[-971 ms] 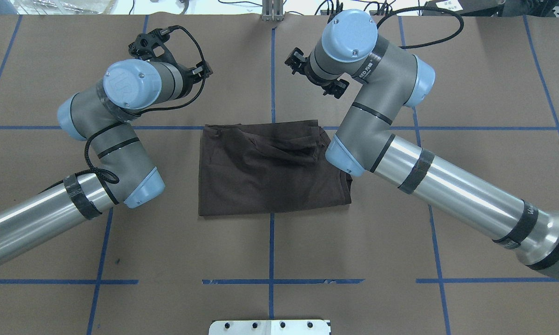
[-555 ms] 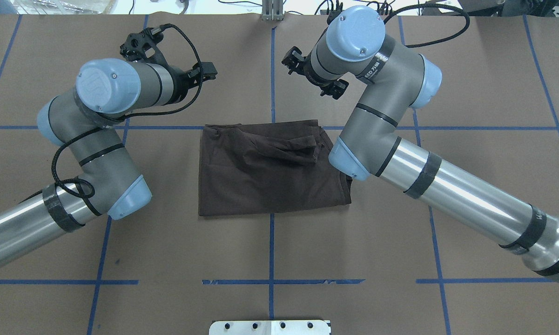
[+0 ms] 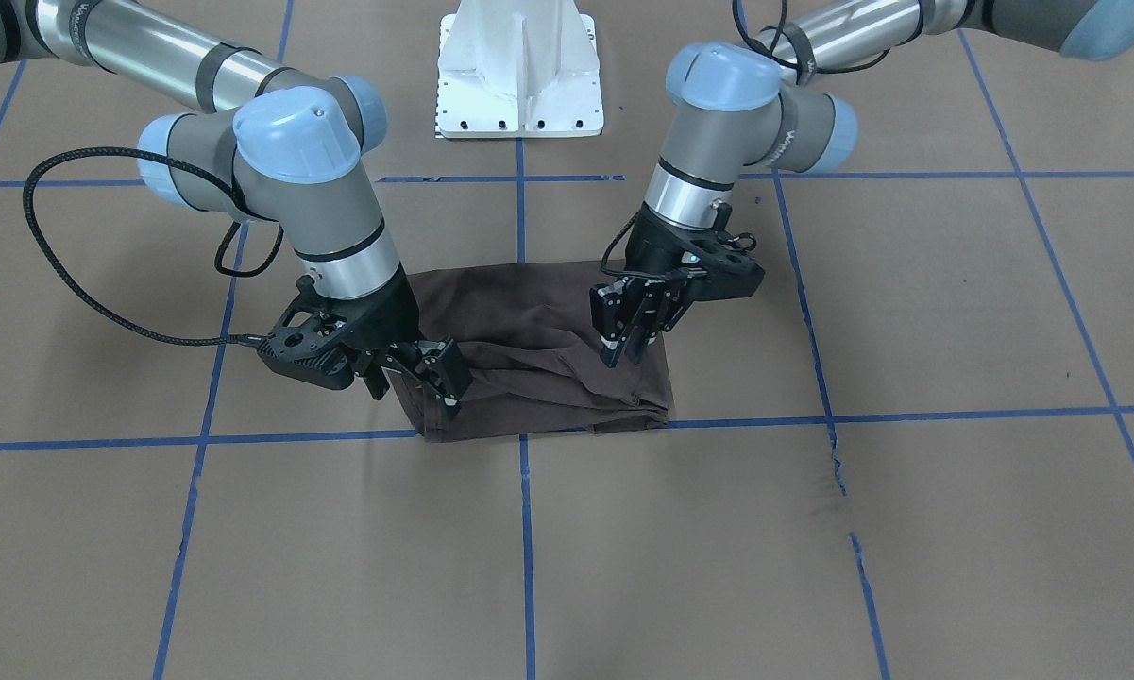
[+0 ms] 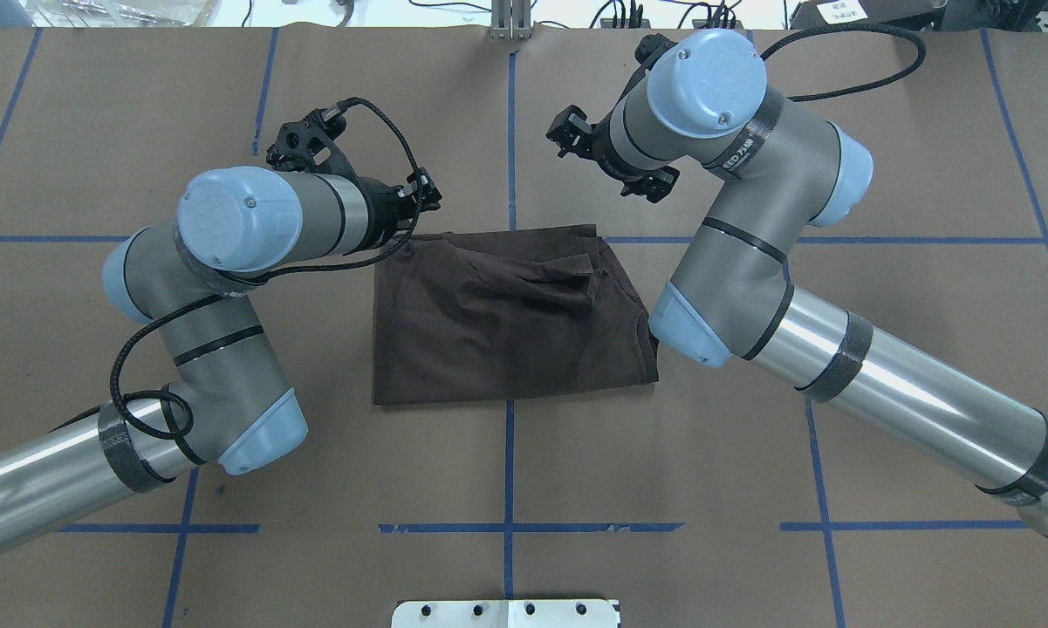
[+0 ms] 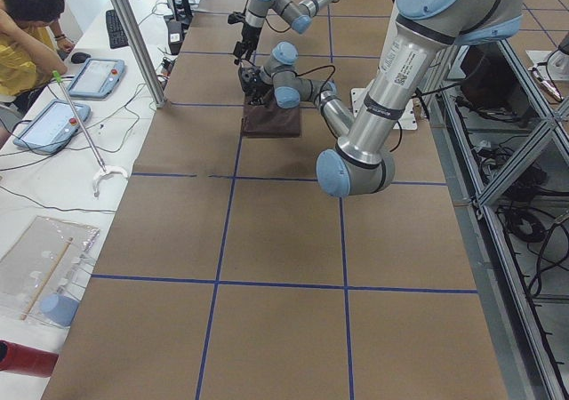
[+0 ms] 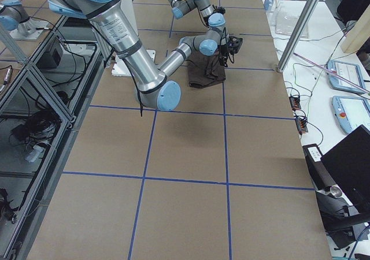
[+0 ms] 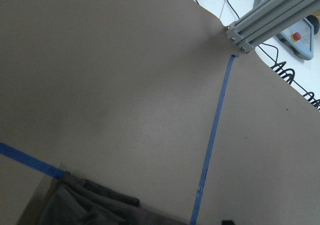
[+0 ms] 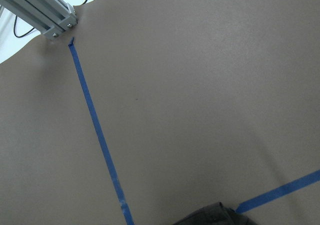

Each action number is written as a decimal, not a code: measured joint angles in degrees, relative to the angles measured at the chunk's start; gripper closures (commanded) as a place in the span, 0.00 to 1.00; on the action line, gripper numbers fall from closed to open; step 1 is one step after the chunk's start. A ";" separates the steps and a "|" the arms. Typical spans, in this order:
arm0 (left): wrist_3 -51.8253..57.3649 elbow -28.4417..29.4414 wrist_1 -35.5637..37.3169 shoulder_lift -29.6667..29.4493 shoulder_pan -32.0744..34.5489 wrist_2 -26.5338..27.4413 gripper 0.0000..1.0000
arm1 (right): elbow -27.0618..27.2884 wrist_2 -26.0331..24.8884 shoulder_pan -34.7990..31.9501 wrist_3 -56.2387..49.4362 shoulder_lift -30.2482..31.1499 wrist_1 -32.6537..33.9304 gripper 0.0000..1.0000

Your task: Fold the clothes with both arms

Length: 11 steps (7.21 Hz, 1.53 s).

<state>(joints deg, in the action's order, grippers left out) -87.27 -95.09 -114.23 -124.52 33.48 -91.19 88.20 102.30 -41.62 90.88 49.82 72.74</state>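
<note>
the dark t-shirt (image 4: 506, 323) lies folded into a rough rectangle on the brown paper table (image 4: 506, 471), straddling the blue tape line (image 4: 509, 462) that runs from my base toward the far edge. its far edge sits right along the cross tape line, and that far part is rumpled, with a loose fold lying across it; the near part is flat.

my left gripper (image 3: 634, 326) hangs over the shirt's far corner on my left side. in the front-facing view its fingers (image 3: 612, 321) point down at the cloth and stand a little apart, with nothing between them; i cannot tell whether the tips touch the fabric.

my right gripper (image 3: 415, 373) is at the shirt's far corner on my right side, tilted, well above the table. its fingers are spread, with nothing clamped between them, and the fingertips are well above the cloth.

my left wrist camera looks past the shirt's far edge (image 7: 95, 207) to bare paper and tape. my right wrist camera catches only a dark bump of fabric (image 8: 210, 216) at the bottom of its view.

beyond the shirt, off the table's far edge, a person in yellow (image 5: 27, 27) sits by some tablets.
</note>
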 measured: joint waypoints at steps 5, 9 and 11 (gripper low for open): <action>22.81 4.37 10.24 -3.96 -4.02 -7.20 1.00 | 0.27 -0.15 -0.02 -1.04 0.67 0.01 0.00; 22.57 18.85 6.47 -14.70 -3.77 -7.64 1.00 | 0.16 0.00 -0.04 -1.05 1.43 -0.32 0.00; 23.41 28.01 -2.71 -18.32 1.05 -7.94 1.00 | 0.28 -0.01 -0.04 -1.09 1.72 -0.38 0.00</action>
<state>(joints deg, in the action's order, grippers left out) -63.86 -67.07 -116.95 -142.84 34.53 -99.14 88.49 102.29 -41.66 89.79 51.55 72.36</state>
